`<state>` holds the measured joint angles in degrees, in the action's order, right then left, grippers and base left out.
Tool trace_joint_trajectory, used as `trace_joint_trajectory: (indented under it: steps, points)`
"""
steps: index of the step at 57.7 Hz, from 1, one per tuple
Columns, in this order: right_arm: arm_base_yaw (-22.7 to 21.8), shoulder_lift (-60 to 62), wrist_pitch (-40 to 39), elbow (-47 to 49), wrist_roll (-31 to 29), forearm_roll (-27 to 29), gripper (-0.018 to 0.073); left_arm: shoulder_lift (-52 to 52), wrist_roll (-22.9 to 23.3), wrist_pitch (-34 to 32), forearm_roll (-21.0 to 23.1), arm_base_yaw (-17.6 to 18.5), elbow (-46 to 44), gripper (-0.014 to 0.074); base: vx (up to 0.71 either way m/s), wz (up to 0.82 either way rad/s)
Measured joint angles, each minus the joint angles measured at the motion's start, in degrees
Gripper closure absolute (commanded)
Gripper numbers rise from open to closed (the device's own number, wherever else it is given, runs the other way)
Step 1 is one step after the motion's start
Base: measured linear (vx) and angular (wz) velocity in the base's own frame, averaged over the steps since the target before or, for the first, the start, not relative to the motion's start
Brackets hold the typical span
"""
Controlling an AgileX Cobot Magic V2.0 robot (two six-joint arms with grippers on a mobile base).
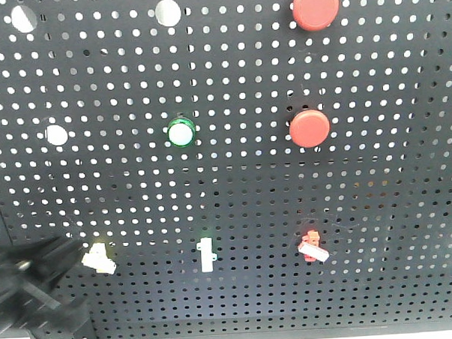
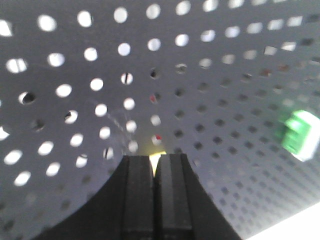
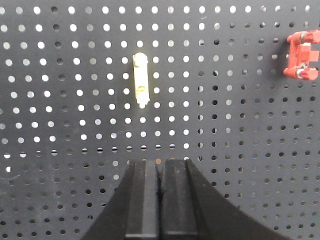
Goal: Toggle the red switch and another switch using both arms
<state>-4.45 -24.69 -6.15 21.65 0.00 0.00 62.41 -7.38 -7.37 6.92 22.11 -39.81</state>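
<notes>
- Black pegboard (image 1: 234, 192) fills every view; no tabletop seen. Upper part: upper red button (image 1: 315, 6), lower red button (image 1: 309, 128), green-ringed button (image 1: 181, 132). Bottom row, L to R in front view: yellow switch (image 1: 97, 258), white toggle (image 1: 206, 253), red switch (image 1: 313, 246).
- Left arm (image 1: 36, 294) comes in at lower-left corner, tip just beside yellow switch; whether it touches, can't tell.
- Left pincer (image 2: 155, 165): fingers pressed together, holding nothing. Sliver of yellow shows right above the tips, so it looks lined up w/ that switch.
- Right pincer (image 3: 160, 167): also closed up, empty. It sits below the white toggle; red switch is well off to upper right of its view. Right arm not visible in front view.
- Step, as I read it: approach/line-up. Left side about ready, right side not on target.
- Next move prob. needs: right pincer going sideways toward red switch, then each closed tip giving its lever a short nudge.
</notes>
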Motion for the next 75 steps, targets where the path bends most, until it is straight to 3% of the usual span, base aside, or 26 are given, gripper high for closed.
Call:
trace_joint_trajectory:
  steps: [23, 32, 44, 55, 75]
  points:
    - [0.00, 0.00, 0.04, 0.00, 0.00, 0.00, 0.0566, 4.43, 0.00, -4.32, 2.74, 0.00, 0.00, 0.0594, 0.00, 0.00]
    - [0.00, 0.00, 0.20, 0.00, 0.00, 0.00, 0.0566, 4.44, 0.00, -3.04, 7.84, 0.00, 0.00, 0.0594, 0.00, 0.00]
    - [0.00, -0.07, 0.28, 0.00, 0.00, 0.00, 0.0566, 4.38, 0.05, 0.51, 10.38, 0.00, -0.62, 0.0594, 0.00, 0.00]
    - [0.00, -0.07, 0.28, 0.00, 0.00, 0.00, 0.0566, 4.44, 0.05, 9.09, 10.40, 0.05, -0.47, 0.0594, 0.00, 0.00]
    - [0.00, -0.07, 0.28, 0.00, 0.00, 0.00, 0.0566, -0.33, 0.05, 17.40, 10.40, 0.11, -0.47, 0.0594, 0.00, 0.00]
